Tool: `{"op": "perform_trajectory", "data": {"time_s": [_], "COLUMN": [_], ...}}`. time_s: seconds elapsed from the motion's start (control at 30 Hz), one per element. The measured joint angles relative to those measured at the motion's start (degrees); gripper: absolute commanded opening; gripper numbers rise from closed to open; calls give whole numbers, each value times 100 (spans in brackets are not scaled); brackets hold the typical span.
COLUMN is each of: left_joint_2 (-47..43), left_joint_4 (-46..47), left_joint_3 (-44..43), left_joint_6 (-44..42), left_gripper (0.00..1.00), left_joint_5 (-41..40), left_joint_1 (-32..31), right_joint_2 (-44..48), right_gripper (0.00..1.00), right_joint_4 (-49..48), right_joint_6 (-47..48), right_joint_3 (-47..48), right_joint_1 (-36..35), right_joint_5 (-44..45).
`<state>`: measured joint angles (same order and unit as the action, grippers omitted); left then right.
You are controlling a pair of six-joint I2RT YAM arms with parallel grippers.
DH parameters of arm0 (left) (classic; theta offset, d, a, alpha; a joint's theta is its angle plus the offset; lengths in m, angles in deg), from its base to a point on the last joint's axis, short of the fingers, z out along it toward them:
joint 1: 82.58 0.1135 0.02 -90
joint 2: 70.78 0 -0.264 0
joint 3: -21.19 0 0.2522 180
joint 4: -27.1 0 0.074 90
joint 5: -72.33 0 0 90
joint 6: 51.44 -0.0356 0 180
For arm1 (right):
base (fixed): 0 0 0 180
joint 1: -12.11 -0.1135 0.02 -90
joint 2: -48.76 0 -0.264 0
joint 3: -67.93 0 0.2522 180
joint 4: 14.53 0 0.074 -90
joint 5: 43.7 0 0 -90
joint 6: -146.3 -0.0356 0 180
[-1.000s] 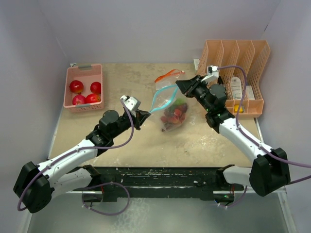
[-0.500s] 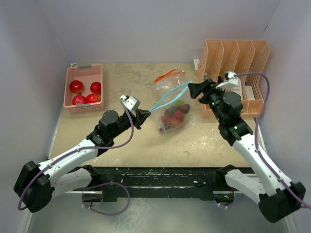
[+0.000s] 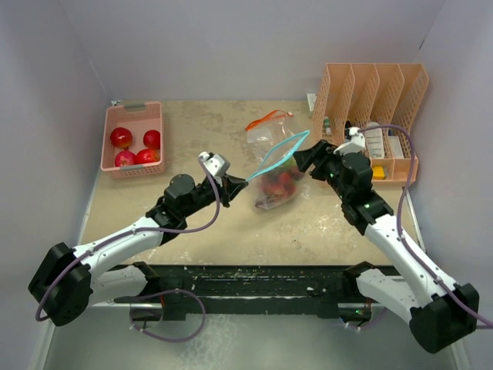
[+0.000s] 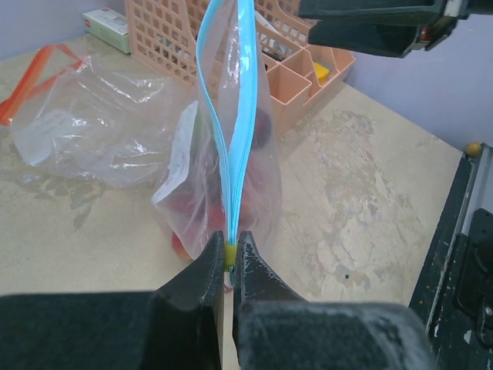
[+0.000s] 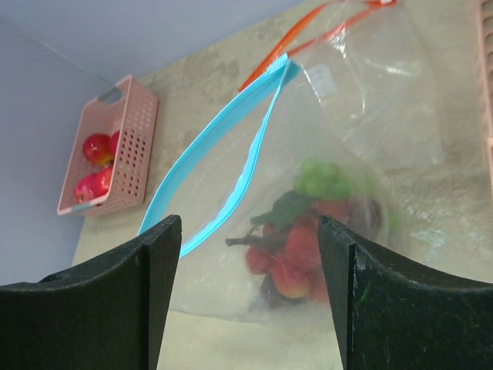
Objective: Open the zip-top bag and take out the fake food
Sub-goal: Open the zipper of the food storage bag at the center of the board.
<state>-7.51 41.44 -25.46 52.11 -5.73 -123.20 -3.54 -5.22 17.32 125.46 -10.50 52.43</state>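
A mottled tan table (image 3: 192,127) holds a peach slotted organizer (image 3: 385,81) at its back right corner. Just left of the organizer lies a small box (image 3: 310,100), then a clear bag with an orange zip (image 3: 266,131). Far left sits a pink basket (image 3: 132,171).

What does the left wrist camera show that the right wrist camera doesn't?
Only the left wrist view: the left tool pinched shut on the end of the zip-top bag's blue strip, and a small white box at the back of the table.
Only the right wrist view: the pink basket holding red fruit, and green pieces inside the bag, seen between the right tool's open fingers.
Both: the bag with its mouth parted, fake food inside, and an orange-zipped bag behind it.
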Motion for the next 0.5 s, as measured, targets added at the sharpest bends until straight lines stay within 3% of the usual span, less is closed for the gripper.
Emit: {"op": "perform_trajectory", "data": {"time_s": [0.07,0.17,0.5], "left_joint_2": [83,146,192], "left_joint_4": [31,74,127], "left_joint_3": [0,0,0], "left_joint_6": [-4,-11,-109], "left_gripper": [0,1,1], "left_joint_5": [46,76,85], "left_joint_1": [-37,-72,-195], "right_joint_2": [-254,-520,-1082], "right_gripper": [71,59,54], "right_joint_4": [-133,-334,-953], "right_joint_6": [-90,-229,-627], "right_joint_3": [-9,-24,-59], "right_joint_1": [-2,-33,-103], "right_joint_5": [-164,-319,-640]}}
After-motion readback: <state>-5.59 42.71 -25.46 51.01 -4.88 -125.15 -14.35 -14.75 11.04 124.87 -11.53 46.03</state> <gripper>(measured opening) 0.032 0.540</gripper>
